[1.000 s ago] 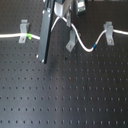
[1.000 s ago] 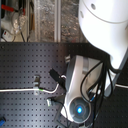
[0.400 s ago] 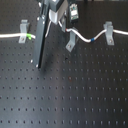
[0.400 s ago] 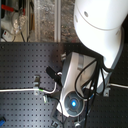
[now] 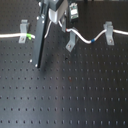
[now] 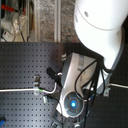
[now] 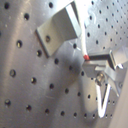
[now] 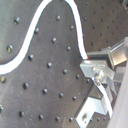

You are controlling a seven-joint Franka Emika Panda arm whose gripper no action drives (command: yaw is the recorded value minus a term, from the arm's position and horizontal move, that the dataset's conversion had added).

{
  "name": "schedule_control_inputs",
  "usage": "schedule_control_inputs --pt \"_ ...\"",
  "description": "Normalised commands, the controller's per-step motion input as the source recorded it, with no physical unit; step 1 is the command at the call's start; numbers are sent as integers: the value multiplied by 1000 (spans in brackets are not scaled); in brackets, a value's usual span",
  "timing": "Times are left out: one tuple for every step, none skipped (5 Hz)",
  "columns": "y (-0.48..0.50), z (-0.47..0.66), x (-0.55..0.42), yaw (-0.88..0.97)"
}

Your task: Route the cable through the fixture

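The white cable (image 5: 84, 39) enters from the first exterior view's left and shows a green mark (image 5: 31, 36). It passes behind the arm, crosses the top of the slanted grey fixture (image 5: 71, 43), and waves past a blue mark (image 5: 93, 41) toward the right. My gripper (image 5: 67, 28) hangs just above and behind the fixture. Both wrist views show it shut on the cable (image 8: 47, 7), with the grey fingertips (image 7: 92, 65) a short way from the fixture (image 7: 60, 27). In the second exterior view the arm's body hides the gripper.
A shorter grey clip (image 5: 22, 31) stands at the first exterior view's left and an upright forked clip (image 5: 108, 31) at its right, both carrying the cable. A long black bar (image 5: 41, 40) slants down beside the green mark. The board (image 5: 75, 95) is black and perforated.
The arm has shifted slightly toward the second exterior view's left, still holding the cable. The cable's loop between the fixture and the forked clip now lies flatter and higher.
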Motion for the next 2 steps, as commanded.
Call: schedule_control_inputs --pt "167 -33 -474 34" --pt "120 -41 -30 0"
